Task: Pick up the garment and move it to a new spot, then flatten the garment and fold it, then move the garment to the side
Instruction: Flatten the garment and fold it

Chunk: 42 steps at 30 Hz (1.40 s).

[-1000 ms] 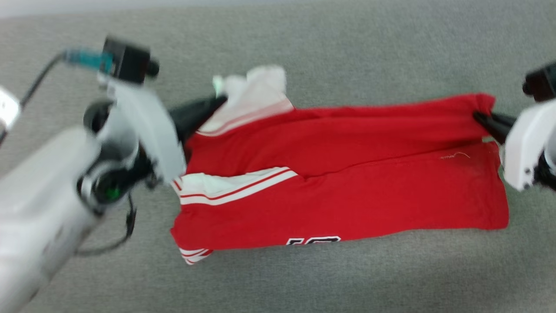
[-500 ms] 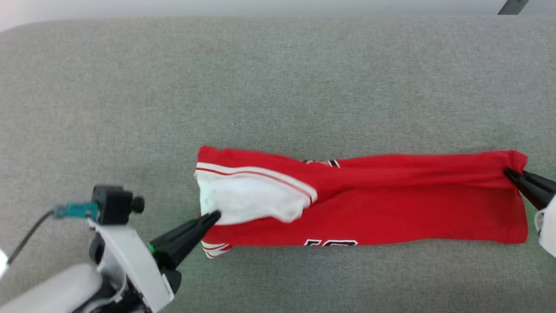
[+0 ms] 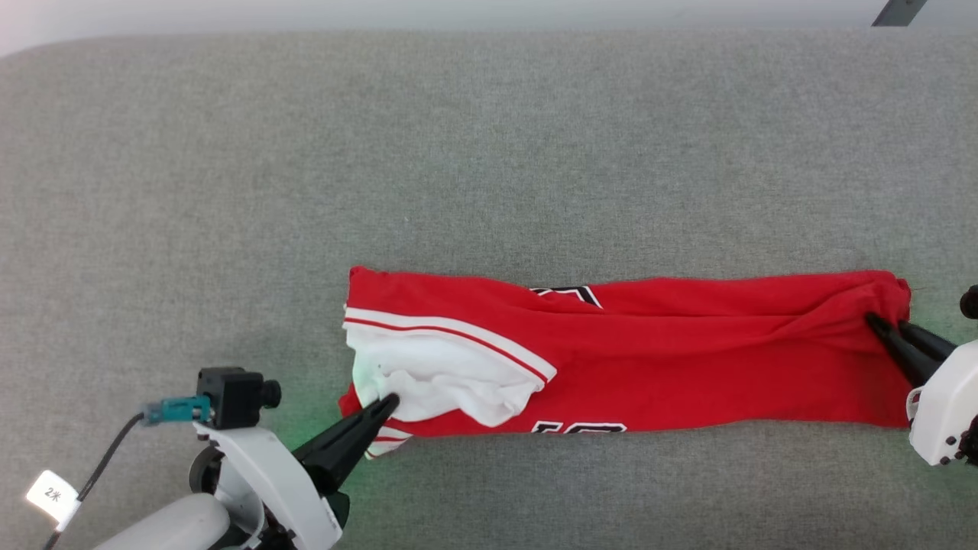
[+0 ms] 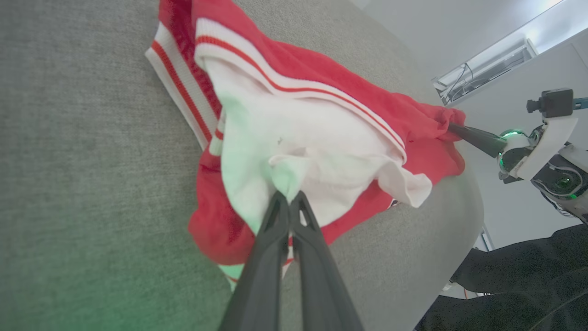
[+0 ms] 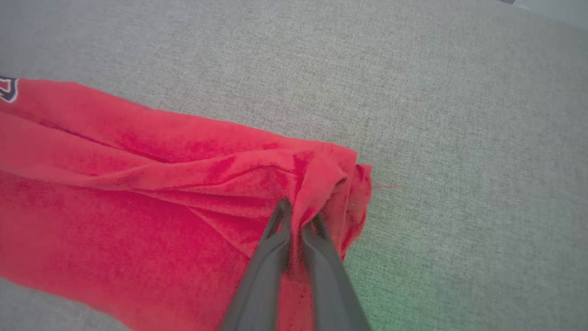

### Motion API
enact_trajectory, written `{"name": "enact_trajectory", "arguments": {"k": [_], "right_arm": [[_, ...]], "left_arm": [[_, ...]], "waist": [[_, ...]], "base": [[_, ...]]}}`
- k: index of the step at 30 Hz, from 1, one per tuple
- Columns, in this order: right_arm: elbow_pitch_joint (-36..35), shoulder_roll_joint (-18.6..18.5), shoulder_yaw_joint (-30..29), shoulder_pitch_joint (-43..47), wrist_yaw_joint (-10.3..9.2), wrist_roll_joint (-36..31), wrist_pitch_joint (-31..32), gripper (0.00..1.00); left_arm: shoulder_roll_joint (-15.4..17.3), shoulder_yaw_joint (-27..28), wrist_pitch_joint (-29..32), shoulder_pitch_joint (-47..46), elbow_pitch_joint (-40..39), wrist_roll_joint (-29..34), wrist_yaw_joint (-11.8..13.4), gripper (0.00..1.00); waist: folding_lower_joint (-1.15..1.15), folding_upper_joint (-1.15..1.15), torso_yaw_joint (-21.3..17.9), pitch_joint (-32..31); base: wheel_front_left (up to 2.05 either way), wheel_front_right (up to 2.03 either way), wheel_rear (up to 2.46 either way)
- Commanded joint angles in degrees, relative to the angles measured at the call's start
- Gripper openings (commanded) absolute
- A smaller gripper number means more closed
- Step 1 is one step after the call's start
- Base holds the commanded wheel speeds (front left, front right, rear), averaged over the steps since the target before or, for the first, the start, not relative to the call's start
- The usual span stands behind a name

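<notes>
Left tool [image 4: 288,198]: fingers pressed together, pinching a fold of the white sleeve [image 3: 439,374] at the garment's left end. Green glow from the wrist tints the cloth there.

Right tool [image 5: 301,211]: fingers nearly together, clamped on a bunch of red cloth at the garment's far right corner. The tips are sunk in the folds, so the exact contact is hard to see.

The garment [image 3: 688,359] lies flat on the gray bench [image 3: 489,153], folded into a long band running left to right between the two tools. It sits in the near half of the bench, right of middle. Wrinkles run toward the right grip. Striped trim [image 4: 179,87] pokes out under the sleeve at the left end.

Black and white lettering [image 3: 569,292] peeks out at the far fold, and more print [image 3: 581,426] shows at the near edge. Both are cut off by the folds and unreadable.

Around:
- Left wrist camera [image 3: 233,393] with a teal plug.
- A cable with a white tag [image 3: 52,495] at the lower left.
- The right wrist's white housing [image 3: 940,416], cut off by the frame edge.
- Nothing lies on the garment between the two grips.

In the left wrist view:
- The other arm's camera [image 4: 553,102] sits past the bench end.
- A dark shape [image 4: 528,285] at the lower right is too unclear to identify.
- A ledge with wires [image 4: 487,64] sits in the background.
</notes>
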Motion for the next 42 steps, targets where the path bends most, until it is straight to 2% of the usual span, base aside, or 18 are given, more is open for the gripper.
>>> {"name": "enact_trajectory", "arguments": {"k": [1,9,14,15,21,27,36,37,38,39,40,41,42], "right_arm": [[-0.2,0.5,-1.3,1.1,-0.09,0.2,0.3,1.0],[-0.7,0.2,-7.3,4.6,-0.09,3.3,5.4,1.0],[2.9,1.4,-11.0,5.9,-0.09,8.7,12.2,1.0],[2.9,1.4,-11.0,5.9,-0.09,8.7,12.2,1.0],[6.8,2.5,-12.6,5.7,-0.09,12.3,19.0,1.0],[9.0,2.9,-14.4,5.8,-0.08,11.9,22.2,1.0],[10.3,4.7,-16.8,6.4,-0.07,9.6,24.0,1.0],[10.4,5.0,-17.0,6.6,-0.07,9.4,24.3,0.93],[10.4,5.2,-17.1,6.7,-0.07,9.2,24.6,0.64],[10.4,5.4,-17.3,6.8,-0.07,9.0,24.9,0.42],[10.4,5.6,-17.4,6.7,-0.07,8.8,25.1,0.29],[10.6,5.9,-17.7,6.7,-0.07,8.9,25.3,0.1],[10.6,6.2,-18.0,6.5,-0.07,8.9,25.4,0.0]], "left_arm": [[-0.5,0.3,-0.9,0.5,0.8,0.8,-0.4,1.0],[-3.8,4.5,-4.2,4.2,2.5,4.8,1.3,1.0],[-7.9,12.2,-4.3,9.3,3.1,8.8,2.0,1.0],[-7.9,12.2,-4.3,9.3,3.1,8.8,2.0,1.0],[-13.7,20.9,-4.2,15.8,4.5,14.2,1.2,1.0],[-19.1,30.3,-4.2,20.2,6.0,25.3,2.5,1.0],[-26.8,41.8,-4.3,25.5,4.7,44.5,1.1,1.0],[-27.4,42.8,-4.3,25.9,4.4,47.4,1.0,1.0],[-28.0,43.8,-4.3,26.0,3.6,50.3,1.0,1.0],[-28.9,44.9,-4.3,26.1,2.8,53.0,1.0,1.0],[-29.6,45.7,-4.3,26.7,2.3,55.7,0.8,1.0],[-30.1,46.5,-4.3,27.0,1.6,58.5,0.8,1.0],[-30.8,47.4,-4.3,27.3,1.1,60.8,0.6,1.0]], "waist": [[0.0,0.0,0.0,-0.7],[0.0,0.0,1.8,-3.2],[0.0,0.0,4.4,-4.3],[0.0,0.0,4.4,-4.3],[0.0,0.0,8.1,-5.2],[0.0,0.0,11.3,-6.1],[0.0,0.0,13.0,-6.8],[0.0,0.0,13.0,-6.9],[0.0,0.0,13.0,-6.9],[0.0,0.0,12.9,-6.9],[0.0,0.0,12.7,-6.8],[0.0,0.0,12.6,-6.8],[0.0,0.0,12.4,-6.7]], "base": [[0.0,0.0,0.0],[0.0,0.0,0.0],[0.0,0.0,0.0],[0.0,0.0,0.0],[0.0,0.0,0.0],[0.0,0.0,0.0],[0.0,0.0,0.0],[0.0,0.0,0.0],[0.0,0.0,0.0],[0.0,0.0,0.0],[0.0,0.0,0.0],[0.0,0.0,0.0],[0.0,0.0,0.0]]}}
